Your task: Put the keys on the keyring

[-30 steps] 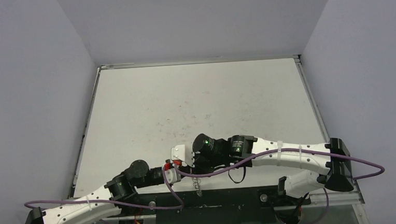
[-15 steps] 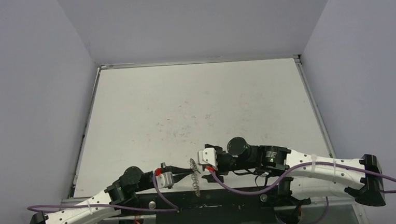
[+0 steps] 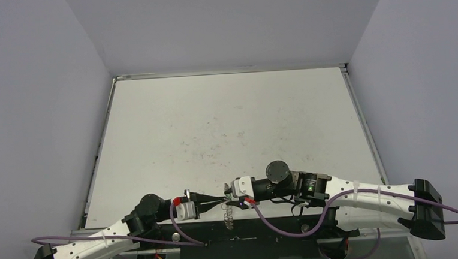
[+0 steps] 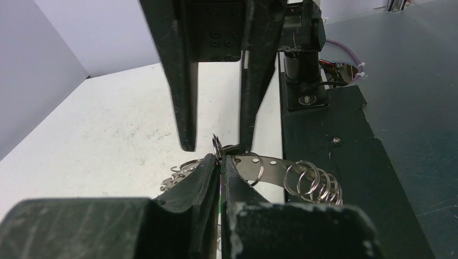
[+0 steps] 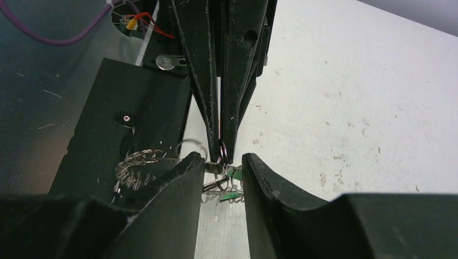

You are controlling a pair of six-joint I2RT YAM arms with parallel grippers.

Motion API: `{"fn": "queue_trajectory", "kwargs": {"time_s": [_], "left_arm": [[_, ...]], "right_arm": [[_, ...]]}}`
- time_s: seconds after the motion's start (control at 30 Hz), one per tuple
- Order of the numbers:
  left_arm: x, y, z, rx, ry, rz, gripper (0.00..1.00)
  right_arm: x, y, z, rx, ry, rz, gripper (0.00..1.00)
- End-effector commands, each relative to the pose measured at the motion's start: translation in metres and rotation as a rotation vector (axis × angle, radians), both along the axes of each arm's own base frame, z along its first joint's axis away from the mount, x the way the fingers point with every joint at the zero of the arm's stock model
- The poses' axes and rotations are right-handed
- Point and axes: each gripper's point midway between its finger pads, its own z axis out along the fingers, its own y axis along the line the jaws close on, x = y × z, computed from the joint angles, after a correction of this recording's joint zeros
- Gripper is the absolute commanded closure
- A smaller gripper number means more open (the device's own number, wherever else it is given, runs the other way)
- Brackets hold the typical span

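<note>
The keyring (image 3: 227, 212) hangs edge-on at the table's near edge, its band (image 4: 273, 171) and wire loops (image 4: 313, 182) showing in the left wrist view. My left gripper (image 4: 220, 157) is shut on one small loop (image 4: 217, 145) at the ring's top. My right gripper (image 5: 222, 162) faces it, open, one finger on each side of that loop (image 5: 222, 151). The keys hang just below the pinched loop: a green tag (image 5: 234, 174) and a dark oblong piece (image 5: 215, 185). Whether the keys are threaded on the loop I cannot tell. In the top view both grippers' tips meet near the loop (image 3: 224, 196).
The black base strip (image 3: 245, 239) with its bolts runs just below the hanging ring. The scuffed white table (image 3: 226, 123) stretches away behind, with walls on three sides. A purple cable (image 3: 280, 225) loops under the right arm.
The right arm has swung back and risen a little, bringing its gripper in from the right to straddle the held loop, jaws now parted. The left gripper stays shut and has shifted slightly left.
</note>
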Motion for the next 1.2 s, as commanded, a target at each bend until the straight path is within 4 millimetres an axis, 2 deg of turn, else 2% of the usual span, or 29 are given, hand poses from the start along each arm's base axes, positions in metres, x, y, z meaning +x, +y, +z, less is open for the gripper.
{"fn": "queue_trajectory", "kwargs": {"time_s": [0.0, 0.07, 0.13, 0.33, 0.5, 1.03, 1.07, 1.17], "left_arm": [[-0.008, -0.001, 0.027, -0.095, -0.035, -0.042, 1.0], [-0.008, -0.002, 0.027, -0.094, -0.034, -0.044, 1.0], [-0.008, -0.002, 0.025, -0.089, -0.032, -0.045, 1.0], [-0.008, -0.002, 0.025, -0.089, -0.033, -0.043, 1.0], [-0.008, -0.001, 0.025, -0.09, -0.032, -0.041, 1.0], [-0.008, -0.002, 0.025, -0.089, -0.026, -0.043, 1.0], [-0.008, -0.002, 0.025, -0.089, -0.025, -0.042, 1.0], [-0.008, -0.002, 0.024, -0.088, -0.023, -0.041, 1.0]], "right_arm": [[-0.001, 0.016, 0.023, 0.102, -0.015, 0.042, 0.71], [-0.001, 0.016, 0.02, 0.089, -0.013, 0.044, 0.8], [0.001, 0.015, 0.016, 0.076, -0.014, 0.039, 0.83], [0.007, 0.005, 0.016, 0.079, -0.011, 0.006, 0.74], [0.011, -0.003, 0.018, 0.101, -0.009, -0.007, 0.73], [0.003, 0.007, 0.008, 0.087, 0.044, 0.068, 0.74], [0.003, 0.008, 0.007, 0.083, 0.045, 0.07, 0.76], [0.003, 0.008, 0.006, 0.075, 0.046, 0.072, 0.98]]}}
